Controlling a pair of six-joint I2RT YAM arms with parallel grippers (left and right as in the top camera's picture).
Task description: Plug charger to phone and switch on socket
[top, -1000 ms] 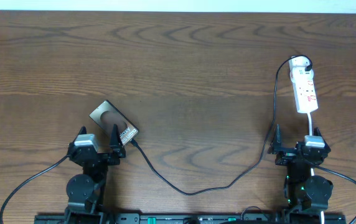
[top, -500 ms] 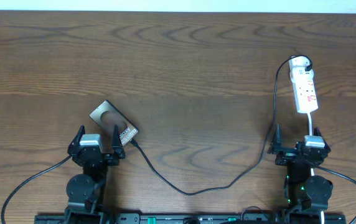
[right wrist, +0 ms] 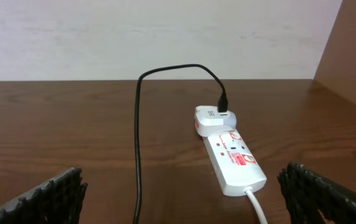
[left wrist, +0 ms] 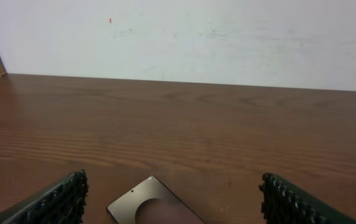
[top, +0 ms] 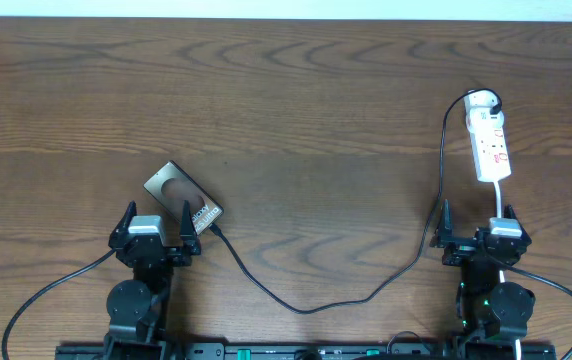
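Observation:
The phone (top: 180, 196) lies flat and slanted on the wooden table, a dark slab with a large circle; its far corner shows in the left wrist view (left wrist: 155, 203). My left gripper (top: 155, 224) stands open just behind the phone's near end, touching nothing. The charger (top: 306, 309), a thin black cable, runs from the phone's near right end across the table to a white adapter (right wrist: 215, 118) on the socket (top: 491, 140). I cannot tell whether its tip sits in the phone. My right gripper (top: 477, 228) is open just short of the socket (right wrist: 234, 160), nothing between its fingers (right wrist: 50, 196).
The socket's white cord (right wrist: 257, 205) runs back toward my right arm. The charger cable (right wrist: 137, 143) hangs in a tall loop left of the socket. A pale wall (left wrist: 184, 37) closes the table's far edge.
My left gripper has turned slightly and squared up behind the phone. The phone, cable, socket and right arm have not moved.

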